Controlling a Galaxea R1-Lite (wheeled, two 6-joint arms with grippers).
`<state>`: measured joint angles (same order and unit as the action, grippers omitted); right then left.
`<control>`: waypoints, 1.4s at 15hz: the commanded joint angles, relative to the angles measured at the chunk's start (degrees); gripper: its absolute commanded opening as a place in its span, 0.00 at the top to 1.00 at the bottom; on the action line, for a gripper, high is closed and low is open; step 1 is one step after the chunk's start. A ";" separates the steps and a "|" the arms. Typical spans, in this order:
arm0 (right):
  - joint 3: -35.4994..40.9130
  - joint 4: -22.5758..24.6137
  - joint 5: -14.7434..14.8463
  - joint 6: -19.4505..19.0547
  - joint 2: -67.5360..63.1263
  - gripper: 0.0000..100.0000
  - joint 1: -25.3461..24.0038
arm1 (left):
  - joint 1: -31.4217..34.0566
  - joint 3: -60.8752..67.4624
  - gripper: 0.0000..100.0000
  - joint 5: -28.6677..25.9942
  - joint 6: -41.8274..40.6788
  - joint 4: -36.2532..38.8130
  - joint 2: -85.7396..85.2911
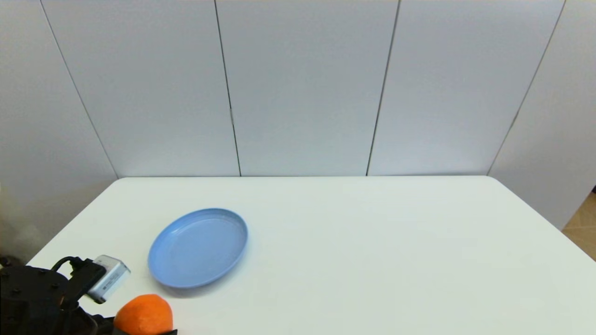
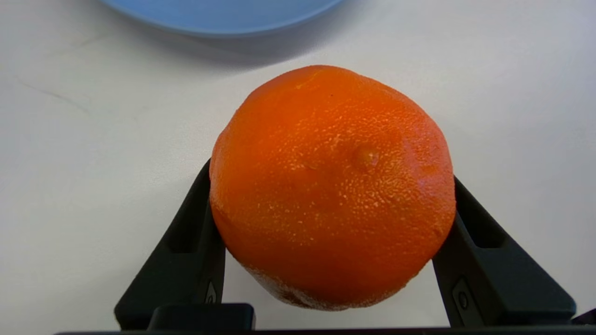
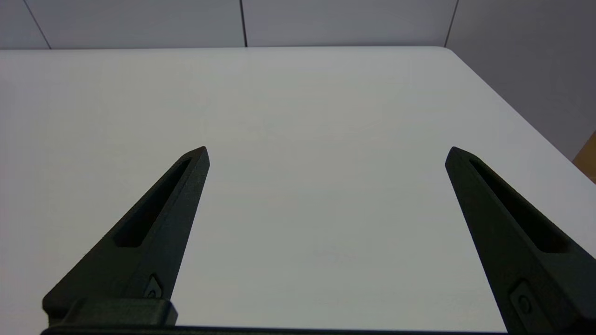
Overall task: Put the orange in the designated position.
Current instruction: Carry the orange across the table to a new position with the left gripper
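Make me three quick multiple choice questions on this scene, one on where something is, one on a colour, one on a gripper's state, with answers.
1. Where is the orange?
A. on the plate
B. between the left gripper's fingers
C. at the table's far right corner

2. What colour is the plate?
A. blue
B. red
C. green

3. How is the right gripper?
A. shut on the orange
B. shut on nothing
C. open, holding nothing

Answers: B, the left gripper presses both sides of the fruit, short of the plate; A, its whole surface is blue; C, its fingers stand wide apart over bare table.
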<state>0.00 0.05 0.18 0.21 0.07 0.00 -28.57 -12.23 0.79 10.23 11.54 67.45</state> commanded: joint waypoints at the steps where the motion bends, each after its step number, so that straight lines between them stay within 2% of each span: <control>1: 0.00 0.04 -0.01 -0.03 -0.07 0.00 0.00 | 0.01 -0.34 1.00 -0.09 0.06 0.32 4.53; 21: 0.00 -0.05 -0.01 -0.03 -0.07 0.00 0.00 | 0.01 -0.60 1.00 -0.88 0.23 0.85 6.11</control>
<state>0.00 0.02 0.16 0.18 0.07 0.00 -28.57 -12.75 -0.10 10.36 12.29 73.78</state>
